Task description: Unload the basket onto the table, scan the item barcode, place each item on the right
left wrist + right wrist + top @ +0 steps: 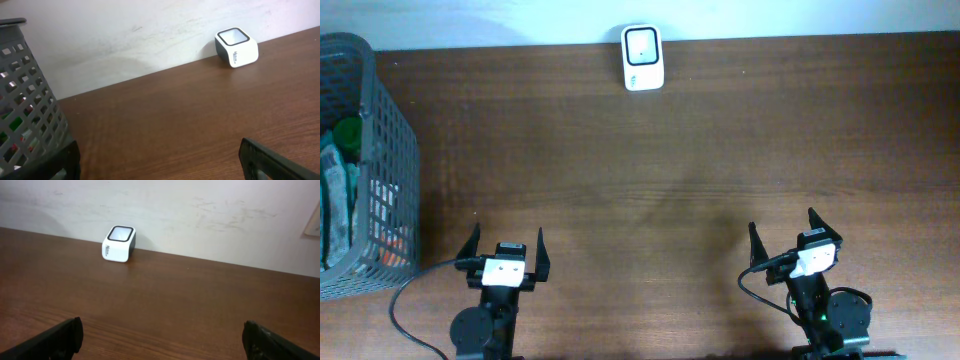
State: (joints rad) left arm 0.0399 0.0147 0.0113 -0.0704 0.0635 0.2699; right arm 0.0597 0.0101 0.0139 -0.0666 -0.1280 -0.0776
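The white barcode scanner [642, 58] with its dark window stands at the table's far edge against the wall; it shows in the left wrist view [236, 47] and the right wrist view [119, 244] too. Packaged items [338, 185] lie inside the grey mesh basket [395, 150] at the far left, only partly visible through its wall. My left gripper [507, 238] rests near the front edge, to the right of the basket, open and empty [160, 150]. My right gripper [782, 222] is at the front right, also open and empty [162, 327].
The basket's wall [30, 115] rises close on the left of my left gripper. A green round object [347, 133] sits among the basket's contents. Brown wooden tabletop [650, 190] stretches between the grippers and the scanner. A pale wall runs behind the table.
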